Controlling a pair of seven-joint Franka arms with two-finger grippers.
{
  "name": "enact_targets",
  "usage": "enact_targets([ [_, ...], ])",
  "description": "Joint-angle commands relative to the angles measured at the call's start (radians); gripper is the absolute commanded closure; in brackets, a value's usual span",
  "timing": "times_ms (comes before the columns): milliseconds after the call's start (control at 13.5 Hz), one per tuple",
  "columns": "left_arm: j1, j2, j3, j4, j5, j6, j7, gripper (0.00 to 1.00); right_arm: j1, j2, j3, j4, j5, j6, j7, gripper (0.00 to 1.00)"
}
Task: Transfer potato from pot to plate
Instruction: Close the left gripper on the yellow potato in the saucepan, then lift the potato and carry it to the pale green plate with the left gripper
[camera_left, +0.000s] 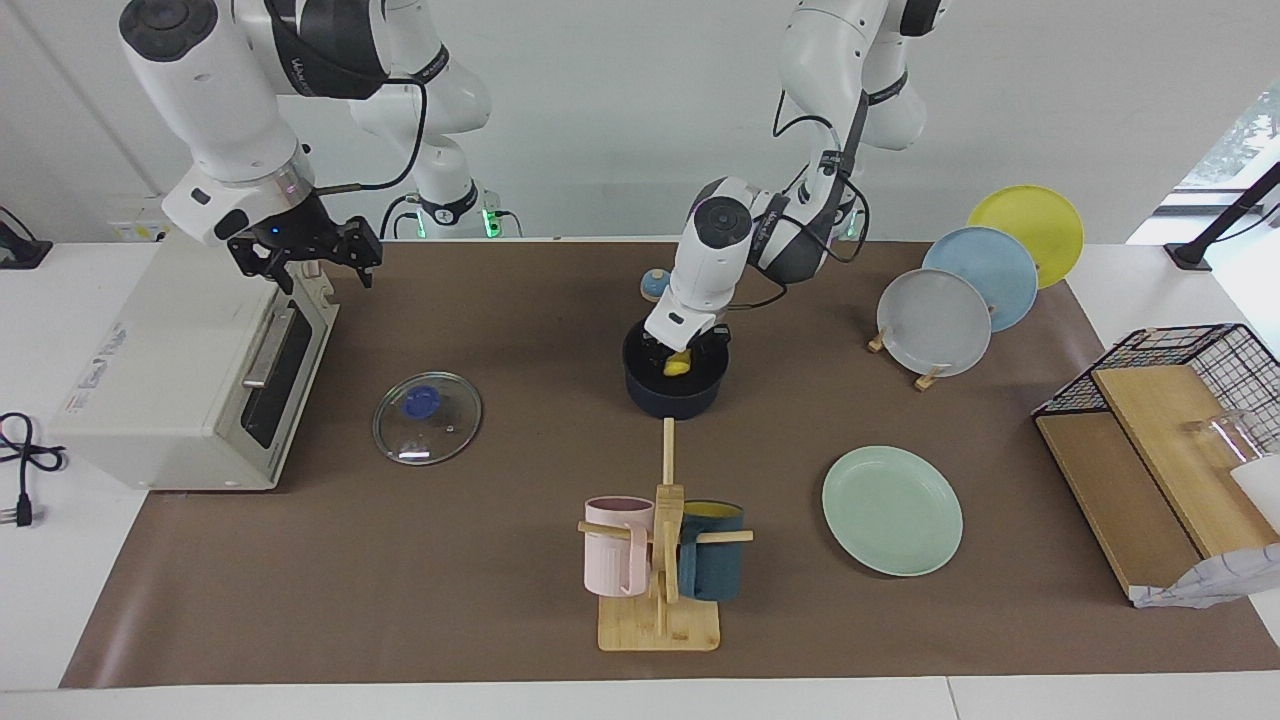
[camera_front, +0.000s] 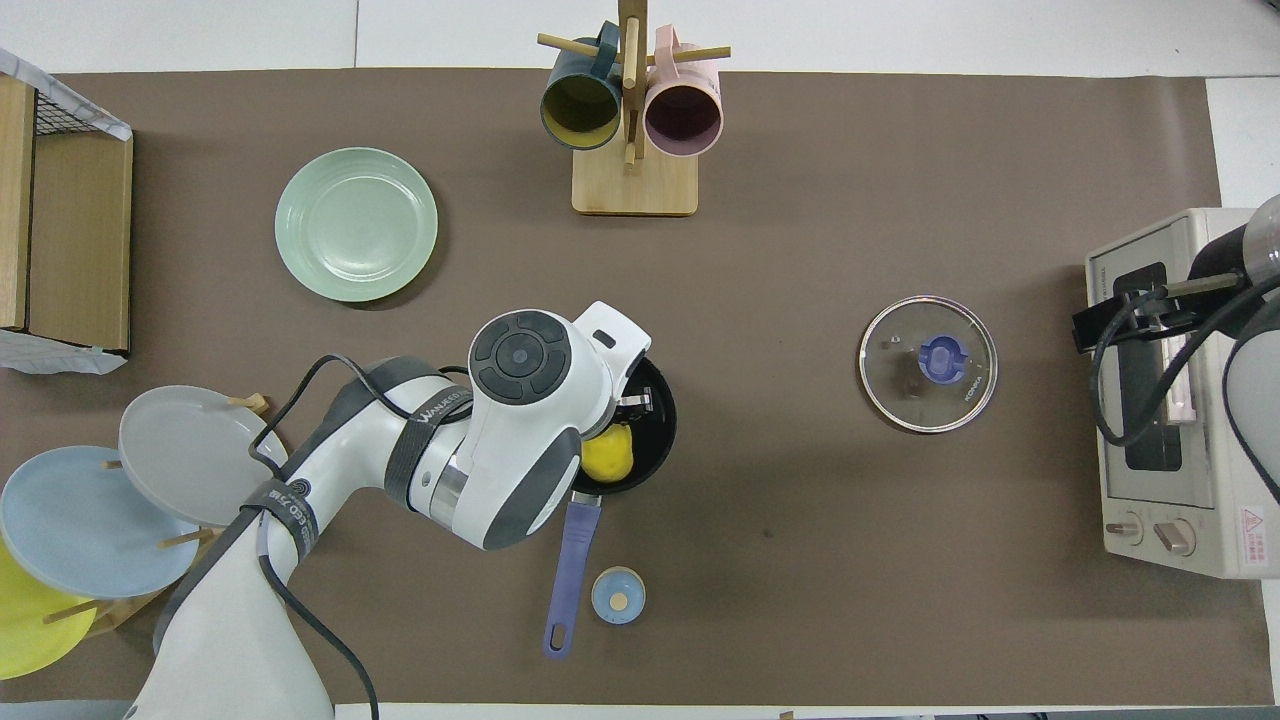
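Note:
The dark navy pot (camera_left: 672, 394) stands mid-table, its blue handle (camera_front: 567, 572) pointing toward the robots. My left gripper (camera_left: 680, 358) reaches down into the pot and is shut on the yellow potato (camera_left: 677, 366), which sits about level with the rim. From overhead the left wrist covers half of the pot (camera_front: 662, 432), and the potato (camera_front: 609, 455) shows beside it. The mint-green plate (camera_left: 892, 510) lies bare, farther from the robots and toward the left arm's end. My right gripper (camera_left: 305, 255) hangs open over the toaster oven.
A glass lid (camera_left: 427, 417) lies beside the toaster oven (camera_left: 180, 370). A wooden mug rack (camera_left: 660, 560) with two mugs stands farther out than the pot. Upright plates (camera_left: 955, 300), a wire basket with boards (camera_left: 1170, 440) and a small blue disc (camera_front: 618, 596) also stand around.

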Motion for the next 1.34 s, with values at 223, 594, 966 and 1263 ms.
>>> enact_targets([
  [223,0.078,-0.040,0.009,0.175,-0.031,-0.234,-0.003,1.00,-0.048,0.008,-0.007,0.017,0.023,-0.010,0.012,0.00],
  [594,0.280,0.044,0.011,0.464,-0.022,-0.421,0.082,1.00,-0.039,0.004,-0.001,0.019,0.034,-0.017,0.015,0.00],
  [966,0.459,0.108,0.014,0.511,0.006,-0.370,0.432,1.00,-0.041,0.004,-0.001,0.019,0.035,-0.013,0.013,0.00],
  [1263,0.530,0.263,0.014,0.518,0.102,-0.172,0.532,1.00,-0.036,0.004,0.002,0.019,0.049,-0.019,0.012,0.00],
])
